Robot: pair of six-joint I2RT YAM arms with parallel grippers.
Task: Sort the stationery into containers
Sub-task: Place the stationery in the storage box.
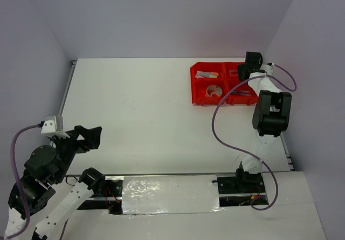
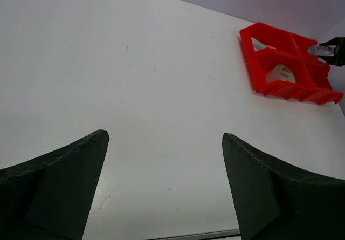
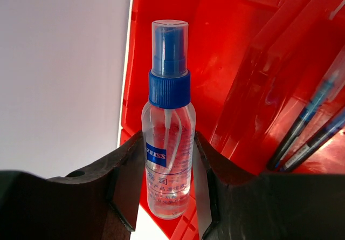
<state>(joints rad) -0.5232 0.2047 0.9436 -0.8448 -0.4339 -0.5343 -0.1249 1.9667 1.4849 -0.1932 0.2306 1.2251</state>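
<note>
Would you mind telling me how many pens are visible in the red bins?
2: the left pen and right pen lean side by side in the compartment beside the gripped bottle; more may be hidden.

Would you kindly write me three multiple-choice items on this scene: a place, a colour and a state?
1. Where on the table do the red bins stand? A. beside the left arm's base B. at the far right corner C. in the middle
2. What colour is the cap of the bottle held in the right jaws? A. blue B. green C. white
3. How do the left jaws stand? A. shut on a pen B. wide open, holding nothing C. shut on a tape roll
Answers: 1 B, the top view shows them by the far right corner. 2 A, the right wrist view shows a blue cap. 3 B, the left wrist view shows nothing between them.
</note>
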